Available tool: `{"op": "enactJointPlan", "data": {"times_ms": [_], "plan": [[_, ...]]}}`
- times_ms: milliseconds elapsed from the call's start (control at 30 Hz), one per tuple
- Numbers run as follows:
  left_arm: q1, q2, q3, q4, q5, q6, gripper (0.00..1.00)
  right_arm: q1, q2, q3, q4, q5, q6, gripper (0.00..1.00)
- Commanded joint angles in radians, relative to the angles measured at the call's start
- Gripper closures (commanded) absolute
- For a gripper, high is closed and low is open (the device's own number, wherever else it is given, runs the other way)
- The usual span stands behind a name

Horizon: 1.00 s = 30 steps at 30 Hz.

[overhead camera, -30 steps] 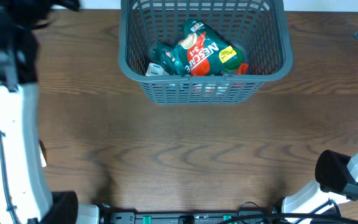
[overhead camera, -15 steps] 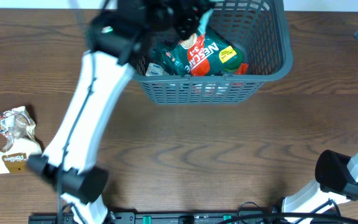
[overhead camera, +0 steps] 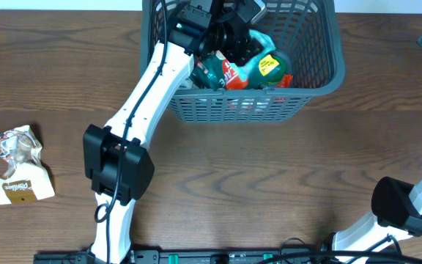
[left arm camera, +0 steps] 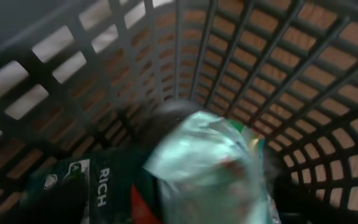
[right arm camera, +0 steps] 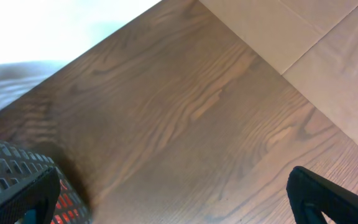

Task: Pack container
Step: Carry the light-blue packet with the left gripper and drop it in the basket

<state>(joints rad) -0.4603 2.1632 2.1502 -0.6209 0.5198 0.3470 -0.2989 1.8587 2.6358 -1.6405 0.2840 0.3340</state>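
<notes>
At the far edge of the wooden table (overhead camera: 233,183) stands the container (overhead camera: 233,108), a dark grey slotted basket with a thick rim and its long side towards the arm bases. The left arm (overhead camera: 149,88) stretches from the near edge up over the basket's left rim, and the left gripper (overhead camera: 231,35) hangs inside, over the packets. Its fingers are lost in dark blur in the overhead view, but it is spread wide and grips nothing.

Just beneath it lies a pale teal packet (left arm camera: 210,155), blurred, resting on top of a dark green packet (left arm camera: 79,193) printed with the word "RICH". From above, the dark green packet bears a yellow label (overhead camera: 267,66), and a red-orange packet corner (overhead camera: 282,79) shows beside it against the basket's front wall.

Well apart from the basket, near the table's left edge, a cream and brown snack bag (overhead camera: 17,172) lies alone.

The right gripper (right arm camera: 176,199) hovers over bare wood just beside the basket's right corner, its jaws spread wide with nothing between them.
</notes>
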Motion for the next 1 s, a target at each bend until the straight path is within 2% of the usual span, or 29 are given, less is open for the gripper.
{"op": "enactJointPlan", "data": {"times_ms": [0, 133, 200, 400, 500, 600, 767, 800, 967], "plan": [[0.001, -0.059, 0.011, 0.006, 0.003, -0.021, 0.01, -0.001, 0.005, 0.001, -0.002, 0.003, 0.017, 0.01], [0.001, -0.14, 0.012, 0.006, -0.022, -0.033, 0.01, -0.001, 0.005, 0.001, -0.002, 0.003, 0.017, 0.01], [0.001, -0.199, 0.012, 0.006, -0.124, -0.047, 0.01, -0.001, 0.005, 0.001, -0.002, 0.003, 0.017, 0.01], [0.036, -0.393, 0.012, -0.029, -0.603, -0.123, 0.01, -0.001, 0.005, 0.001, -0.002, 0.003, 0.017, 0.01], [0.093, -0.479, 0.012, -0.132, -0.9, -0.248, 0.01, -0.001, 0.005, 0.001, -0.002, 0.003, 0.017, 0.01], [0.187, -0.544, 0.012, -0.301, -1.083, -0.42, 0.01, -0.001, 0.005, 0.001, -0.002, 0.003, 0.017, 0.01], [0.423, -0.586, 0.012, -0.619, -1.11, -0.78, 0.01, -0.001, 0.005, 0.001, -0.002, 0.003, 0.017, 0.01], [0.465, -0.583, 0.012, -0.673, -1.107, -0.823, 0.01, -0.001, 0.005, 0.001, -0.002, 0.003, 0.017, 0.01], [0.639, -0.543, -0.015, -0.832, -1.077, -0.844, 0.01, -0.001, 0.005, 0.001, -0.002, 0.003, 0.017, 0.01]]}}
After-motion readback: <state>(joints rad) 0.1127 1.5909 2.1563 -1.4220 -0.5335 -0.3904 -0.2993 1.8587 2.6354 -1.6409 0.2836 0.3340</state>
